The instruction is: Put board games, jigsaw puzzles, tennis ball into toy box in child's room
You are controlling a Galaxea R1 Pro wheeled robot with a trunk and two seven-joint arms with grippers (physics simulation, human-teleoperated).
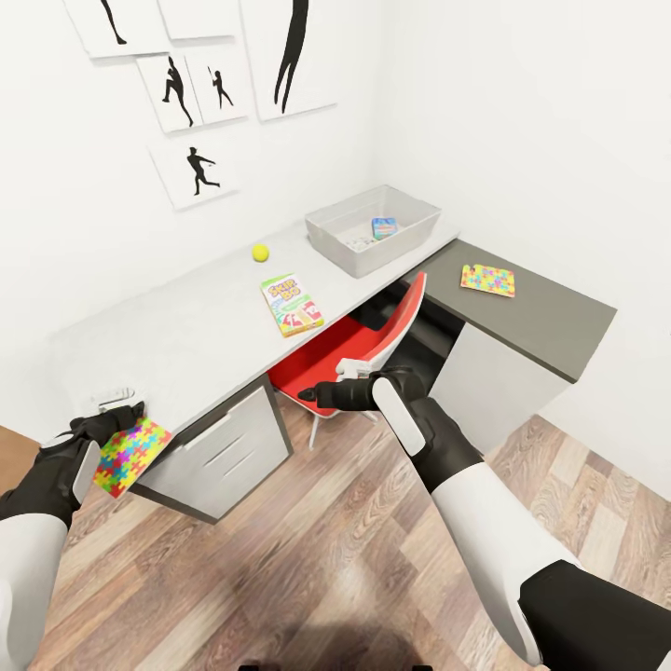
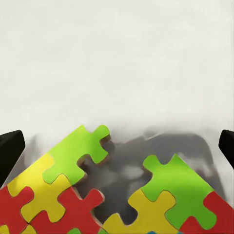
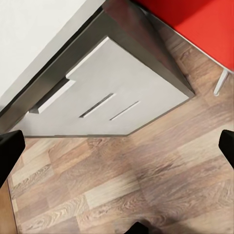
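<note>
While left tool (image 1: 110, 421) is wide open over jigsaw puzzle (image 1: 132, 455) at surface (image 1: 186, 335) near-left corner, right tool (image 1: 321, 393) hangs wide, empty, over floor (image 1: 308, 540). Skip-Bo (image 1: 292, 305) mid-surface near front edge; tennis ball (image 1: 261, 252) behind; second puzzle (image 1: 487, 280) on dark section; toy box (image 1: 373, 228) at far corner.

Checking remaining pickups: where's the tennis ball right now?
In the head view the tennis ball sits on the pale table top near the wall, just beyond the Skip-Bo box and left of the toy box.
</note>
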